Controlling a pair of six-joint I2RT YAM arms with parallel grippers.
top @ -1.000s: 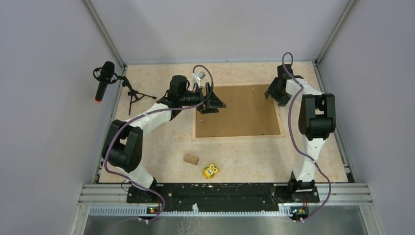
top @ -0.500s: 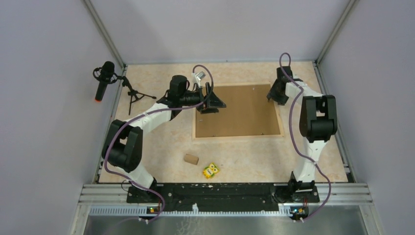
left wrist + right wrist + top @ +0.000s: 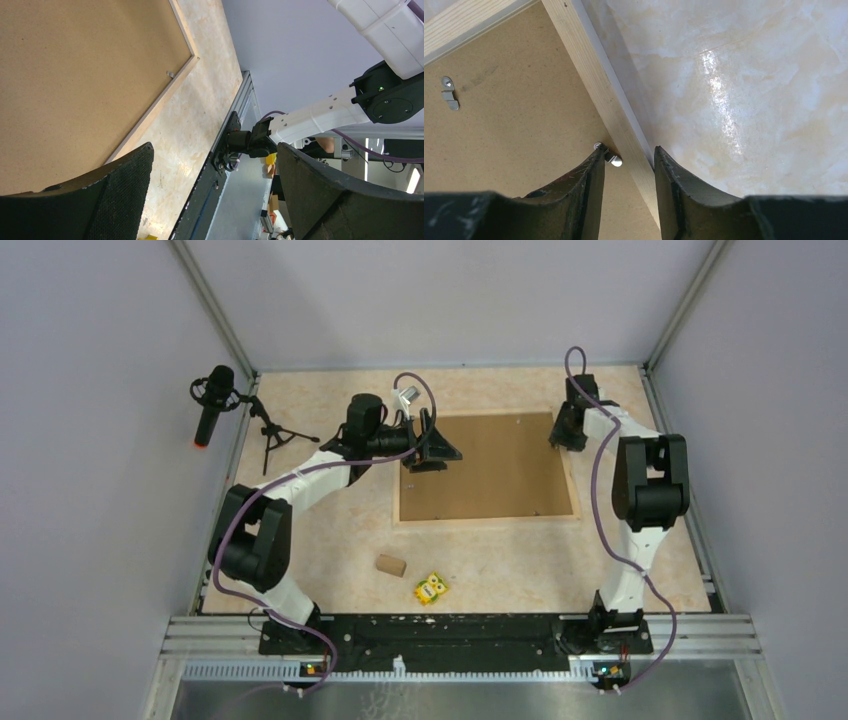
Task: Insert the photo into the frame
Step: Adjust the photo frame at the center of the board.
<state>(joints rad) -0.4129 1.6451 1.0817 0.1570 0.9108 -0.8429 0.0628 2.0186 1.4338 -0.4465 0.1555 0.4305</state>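
Frame (image 3: 487,518): front face unseen; 10 o'clock corner hidden under left tool (image 3: 434,445), 2 o'clock corner in view by right tool (image 3: 563,432).
Metal clip (image 3: 613,159): partly behind a finger (image 3: 574,195) in the right wrist view.
Yellow item (image 3: 431,588), 6 o'clock: too small to identify.

One frame (image 3: 487,518), one backing board (image 3: 490,465), one microphone (image 3: 212,400), one cylinder (image 3: 390,564), one owl (image 3: 431,588).

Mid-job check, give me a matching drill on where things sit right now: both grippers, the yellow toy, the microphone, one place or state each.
1 left gripper
2 right gripper
3 yellow toy
4 microphone

A on a tripod at the table's left edge
B at the frame's far right corner
C jaws wide, over the frame's far left part
D on the table, nearer than the frame

Pairs: 1-C, 2-B, 3-D, 4-A
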